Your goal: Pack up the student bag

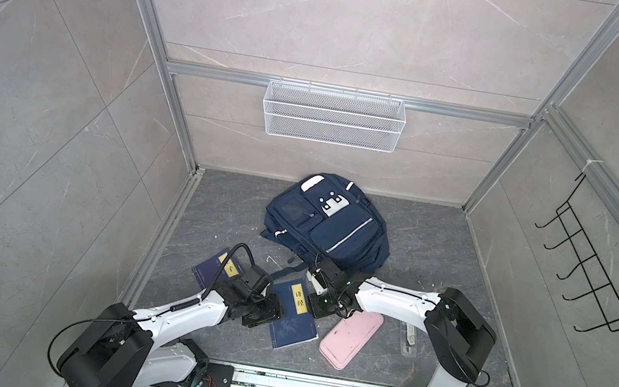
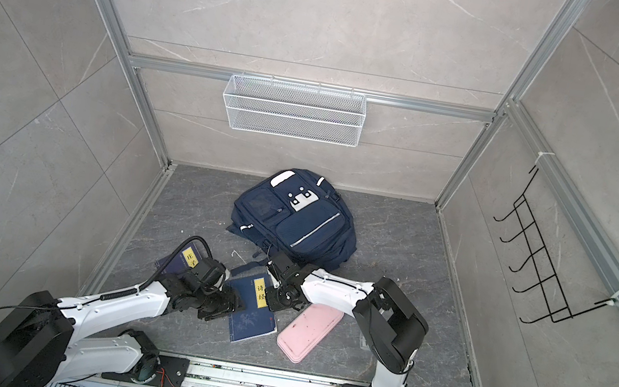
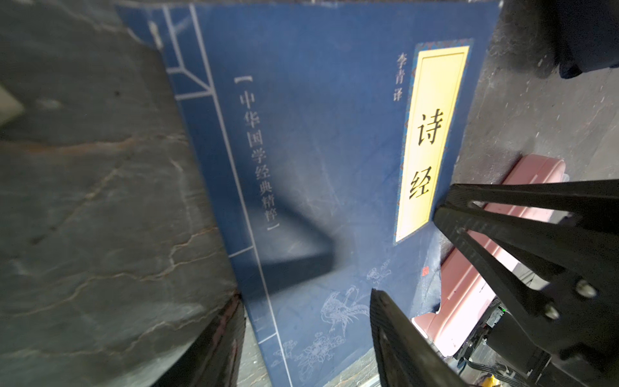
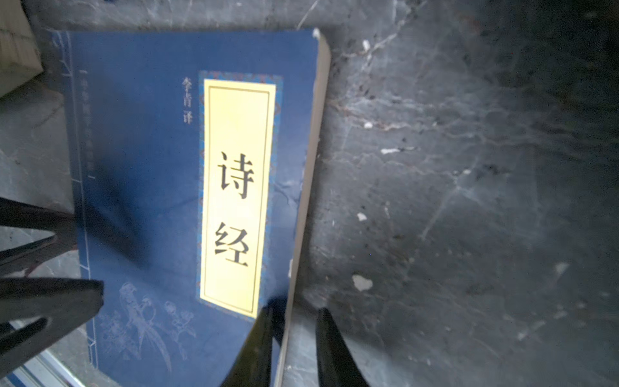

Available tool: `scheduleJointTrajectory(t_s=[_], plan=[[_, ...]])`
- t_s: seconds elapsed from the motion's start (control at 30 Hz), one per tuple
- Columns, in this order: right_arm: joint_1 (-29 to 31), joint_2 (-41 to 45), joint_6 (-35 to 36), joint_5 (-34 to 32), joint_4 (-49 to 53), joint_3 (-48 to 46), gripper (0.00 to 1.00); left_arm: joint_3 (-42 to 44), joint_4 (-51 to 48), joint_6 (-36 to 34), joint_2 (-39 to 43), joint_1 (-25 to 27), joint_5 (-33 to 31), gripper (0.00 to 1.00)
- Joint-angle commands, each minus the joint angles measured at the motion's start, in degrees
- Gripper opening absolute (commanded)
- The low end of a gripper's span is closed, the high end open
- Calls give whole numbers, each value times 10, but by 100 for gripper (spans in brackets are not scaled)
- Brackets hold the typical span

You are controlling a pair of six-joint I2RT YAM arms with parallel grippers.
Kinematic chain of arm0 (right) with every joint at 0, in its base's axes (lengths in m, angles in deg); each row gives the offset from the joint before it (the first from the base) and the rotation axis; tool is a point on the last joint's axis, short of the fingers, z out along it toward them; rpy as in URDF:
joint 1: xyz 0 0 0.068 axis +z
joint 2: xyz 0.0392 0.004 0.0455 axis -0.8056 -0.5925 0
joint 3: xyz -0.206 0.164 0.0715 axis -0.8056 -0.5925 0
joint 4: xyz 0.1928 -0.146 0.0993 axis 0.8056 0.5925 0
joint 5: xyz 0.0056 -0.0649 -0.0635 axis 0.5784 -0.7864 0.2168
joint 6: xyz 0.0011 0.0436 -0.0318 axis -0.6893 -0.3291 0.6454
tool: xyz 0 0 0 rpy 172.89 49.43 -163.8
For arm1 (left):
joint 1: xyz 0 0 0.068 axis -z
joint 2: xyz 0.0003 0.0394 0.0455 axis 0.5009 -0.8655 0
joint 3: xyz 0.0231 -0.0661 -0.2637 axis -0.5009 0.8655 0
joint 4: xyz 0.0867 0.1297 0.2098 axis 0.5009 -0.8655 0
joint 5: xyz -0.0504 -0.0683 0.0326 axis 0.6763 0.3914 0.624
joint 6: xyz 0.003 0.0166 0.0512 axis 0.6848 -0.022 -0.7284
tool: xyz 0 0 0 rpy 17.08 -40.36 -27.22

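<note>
The right gripper (image 4: pixel 294 348) stands with its jaws only narrowly apart. One finger is over the cover of the blue book (image 4: pixel 140 167) and the other is over the floor (image 4: pixel 469 201). The book's page edge runs through the gap, and nothing is clamped. The left gripper (image 3: pixel 308 341) is at the opposite, spine side of the same book. Its jaws are partly open, one finger on the floor side and one over the cover, and they hold nothing.

The student bag (image 1: pixel 330 223) lies front-up on the floor beyond the right jaws, close behind that wrist and farther from the left jaws. Its pockets face up, and what it holds cannot be seen. A pink case (image 1: pixel 350 340) lies just beside the right jaws on the side away from the left ones, its inside hidden. A second book (image 1: pixel 212 267) lies behind the left jaws. A white mesh basket (image 1: pixel 332 116) hangs on the back wall, well apart from both grippers, and only the wall shows through its mesh.
</note>
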Motion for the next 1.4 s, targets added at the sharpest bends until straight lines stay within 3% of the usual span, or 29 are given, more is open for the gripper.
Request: scheduleJointTrajectory(t_s=[0.0, 0.2, 0.6, 0.83, 1.37], plan=[[0, -21, 2, 3, 11, 12, 24, 10, -10, -19, -18, 0, 22, 63], [0, -26, 2, 5, 10, 7, 23, 7, -6, -24, -21, 0, 26, 63], [2, -41, -3, 15, 1, -1, 17, 15, 93, -18, 33, 1, 75, 62], [8, -52, -8, 18, -3, 0, 17, 3, 150, -9, 69, 2, 109, 53], [13, -48, -22, 22, -11, -10, 18, -4, 198, 10, 71, 2, 98, 46]])
